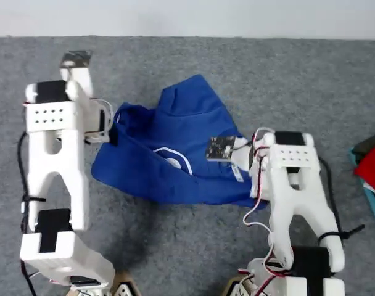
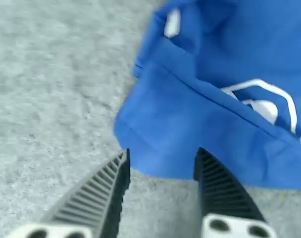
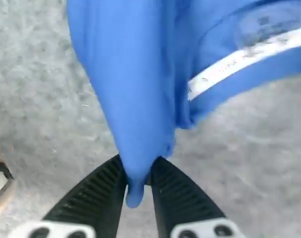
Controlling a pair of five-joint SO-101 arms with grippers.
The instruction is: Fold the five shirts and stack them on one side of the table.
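A blue shirt [image 1: 175,151] with a white print lies crumpled on the grey table between the two arms. My left gripper [image 2: 163,166] is part open above the shirt's left end, its fingertips over the cloth's edge. My right gripper [image 3: 138,176] is shut on a bunched fold of the blue shirt [image 3: 130,99], which hangs stretched from the fingers. In the high view the left arm [image 1: 58,129] stands at the shirt's left side and the right arm [image 1: 286,166] at its right side.
More cloth, red and teal with a dark piece [image 1: 372,169], lies at the table's right edge. The grey felt table top [image 1: 298,80] stretches behind and around the shirt. A pale wall runs along the far edge.
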